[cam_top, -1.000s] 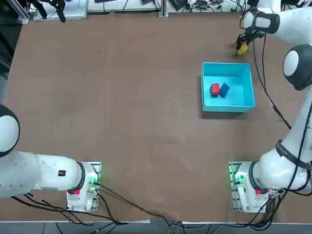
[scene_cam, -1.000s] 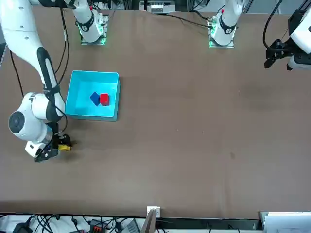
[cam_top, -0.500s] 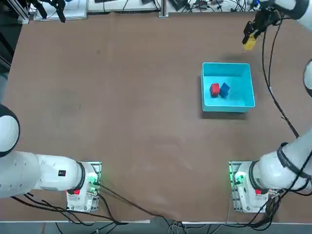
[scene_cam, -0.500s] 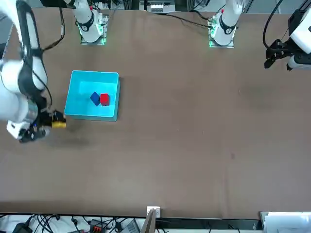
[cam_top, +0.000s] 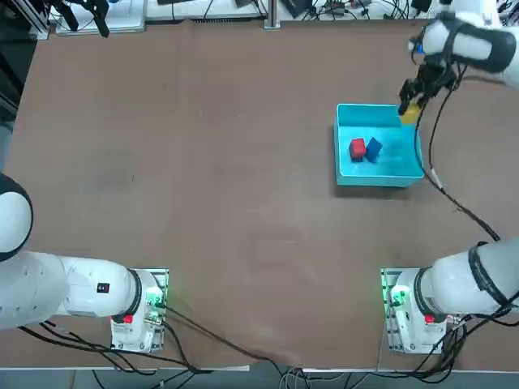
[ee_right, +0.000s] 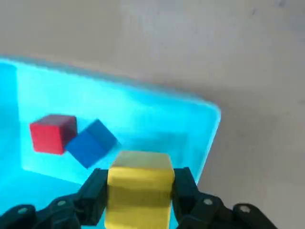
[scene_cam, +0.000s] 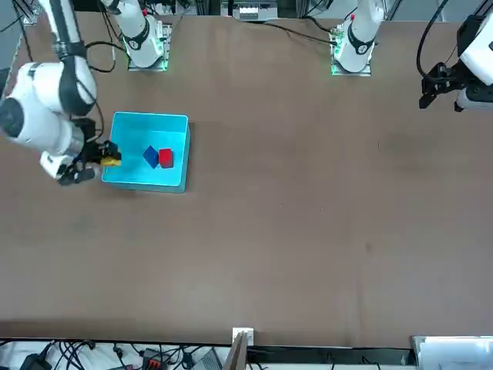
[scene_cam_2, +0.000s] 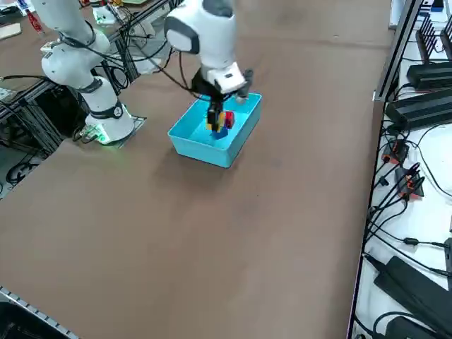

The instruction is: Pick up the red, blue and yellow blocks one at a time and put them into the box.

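Top view shows you the right gripper (cam_top: 409, 108) over the far right corner of the box (cam_top: 349, 172), and its fingers are closed on the yellow block (cam_top: 409, 113), which hangs in the air just above the box's rim. Inside the box you can see the red block (cam_top: 357, 148) and the blue block (cam_top: 373, 147) lying side by side on the floor, touching or nearly so, the blue one turned at an angle. In the wrist view you have the yellow block (ee_right: 139, 188) pinched squarely between the two black fingers (ee_right: 93, 193), with the red block (ee_right: 52, 133) and blue block (ee_right: 90, 142) below it on the cyan floor. From the front view you see the gripper (scene_cam: 104, 156) at the box's outer edge, the yellow block (scene_cam: 111, 159) just over the wall (scene_cam: 148, 184). The box sits on the brown table (cam_top: 203, 162), well apart from the arm's base
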`<state>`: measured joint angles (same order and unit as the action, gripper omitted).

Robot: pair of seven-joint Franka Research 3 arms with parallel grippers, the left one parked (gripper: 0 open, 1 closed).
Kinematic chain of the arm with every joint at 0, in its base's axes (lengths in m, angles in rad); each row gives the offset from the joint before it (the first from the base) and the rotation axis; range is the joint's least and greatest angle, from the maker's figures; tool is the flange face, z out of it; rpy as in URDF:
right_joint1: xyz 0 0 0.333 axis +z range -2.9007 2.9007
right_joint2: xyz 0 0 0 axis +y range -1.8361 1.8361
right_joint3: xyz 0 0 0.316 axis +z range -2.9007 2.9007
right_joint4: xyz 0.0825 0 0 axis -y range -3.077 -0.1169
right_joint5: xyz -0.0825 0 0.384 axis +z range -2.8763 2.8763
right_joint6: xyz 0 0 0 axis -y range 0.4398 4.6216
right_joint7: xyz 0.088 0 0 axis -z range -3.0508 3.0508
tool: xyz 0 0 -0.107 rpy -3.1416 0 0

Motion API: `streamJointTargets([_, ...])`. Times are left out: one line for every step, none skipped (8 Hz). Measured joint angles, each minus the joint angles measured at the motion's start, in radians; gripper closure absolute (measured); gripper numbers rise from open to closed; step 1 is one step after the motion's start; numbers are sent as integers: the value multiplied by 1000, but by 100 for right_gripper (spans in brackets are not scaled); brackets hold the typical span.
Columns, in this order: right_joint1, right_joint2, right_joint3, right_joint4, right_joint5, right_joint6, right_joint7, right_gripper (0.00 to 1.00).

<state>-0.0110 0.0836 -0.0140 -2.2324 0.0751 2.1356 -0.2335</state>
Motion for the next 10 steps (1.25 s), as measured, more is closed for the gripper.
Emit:
streamJointTargets([0,-24,0,-72,-1,45,0,28])
streamJointTargets([0,-37,0,-111,-1,64,0,28])
streamJointTargets([0,-46,0,-125,-1,67,0,28])
streamJointTargets([0,-51,0,-131,-1,67,0,28])
streamJointTargets([0,-52,0,-135,-1,67,0,28])
streamJointTargets([0,-52,0,-138,-1,67,0,25])
streamJointTargets([0,-52,0,-139,-1,67,0,23])
streamJointTargets([0,-52,0,-139,-1,66,0,17])
streamJointTargets([0,-53,0,-138,-1,57,0,2])
streamJointTargets([0,-57,0,-136,-1,37,0,2])
